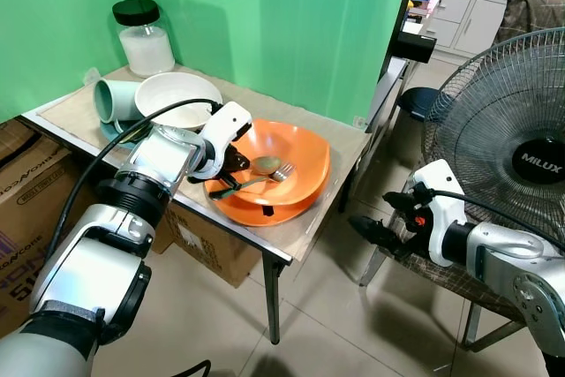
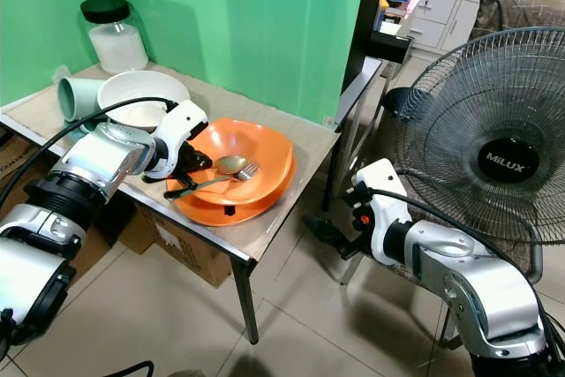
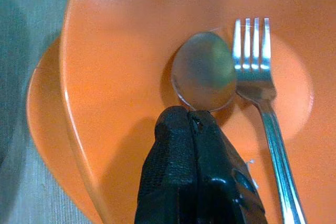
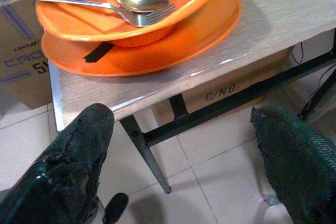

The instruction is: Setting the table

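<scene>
Spoon (image 3: 203, 72) clamped at its handle by left gripper (image 3: 191, 129), fingers closed, bowl end lying in the orange bowl (image 1: 305, 152).
One fork (image 3: 262, 87) just beside the spoon; one orange bowl on one orange plate (image 4: 157, 45) on the table (image 1: 331, 209). Right gripper (image 4: 184, 145) wide open, empty, off the table's edge. One white bowl (image 1: 177, 94), one cup (image 1: 115, 99), one jar (image 1: 146, 37) behind.

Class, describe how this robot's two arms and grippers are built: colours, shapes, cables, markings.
Both arms are silver, rounded shells with black joint rings. Each wrist carries a white housing. A black cable loops along the left arm. The left gripper and right gripper have long black fingers with a rough, textured surface. The right wrist shows a small red mark.
</scene>
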Motion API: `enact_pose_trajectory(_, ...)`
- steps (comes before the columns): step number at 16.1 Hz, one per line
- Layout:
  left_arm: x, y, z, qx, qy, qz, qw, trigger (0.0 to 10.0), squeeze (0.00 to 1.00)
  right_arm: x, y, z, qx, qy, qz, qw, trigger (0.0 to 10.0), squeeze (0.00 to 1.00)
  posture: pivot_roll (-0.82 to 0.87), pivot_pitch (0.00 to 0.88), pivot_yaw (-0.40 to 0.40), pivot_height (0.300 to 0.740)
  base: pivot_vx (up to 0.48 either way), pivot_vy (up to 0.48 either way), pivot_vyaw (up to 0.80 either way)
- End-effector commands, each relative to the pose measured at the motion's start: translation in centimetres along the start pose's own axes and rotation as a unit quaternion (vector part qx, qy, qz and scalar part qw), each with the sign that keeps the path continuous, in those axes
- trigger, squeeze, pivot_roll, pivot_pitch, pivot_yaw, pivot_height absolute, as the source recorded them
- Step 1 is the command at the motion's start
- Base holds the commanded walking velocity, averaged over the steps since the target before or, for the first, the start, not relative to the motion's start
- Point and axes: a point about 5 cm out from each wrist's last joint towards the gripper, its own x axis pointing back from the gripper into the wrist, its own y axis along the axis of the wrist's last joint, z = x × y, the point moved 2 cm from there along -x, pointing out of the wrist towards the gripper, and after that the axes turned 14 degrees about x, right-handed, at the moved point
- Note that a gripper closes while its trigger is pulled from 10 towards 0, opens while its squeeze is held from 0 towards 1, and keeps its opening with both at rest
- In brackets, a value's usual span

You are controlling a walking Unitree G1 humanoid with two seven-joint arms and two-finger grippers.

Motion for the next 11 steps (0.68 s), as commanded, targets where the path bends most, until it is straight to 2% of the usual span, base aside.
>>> enact_pose_trajectory(1,0.3,0.7,0.4,-0.003,0.012,-0.006,1.0,0.0,0.0,0.0,0.3,-0.4,0.0,-0.006,0.003,1.0,10.0,0.0,0.06,0.0,-0.001,0.74,0.0,0.0,0.0)
enact_pose_trajectory(6,0.7,1.7,1.1,0.004,0.023,-0.032,0.999,0.0,0.0,-0.2,0.4,-0.8,0.0,-0.017,0.005,1.0,10.0,0.0,0.06,0.0,-0.001,0.74,0.0,0.0,0.0)
enact_pose_trajectory(11,1.3,3.1,1.2,0.025,0.005,-0.073,0.997,0.0,0.0,-0.2,0.6,-1.2,0.0,-0.028,0.003,1.0,10.0,0.0,0.06,0.0,-0.002,0.74,0.0,0.0,0.0)
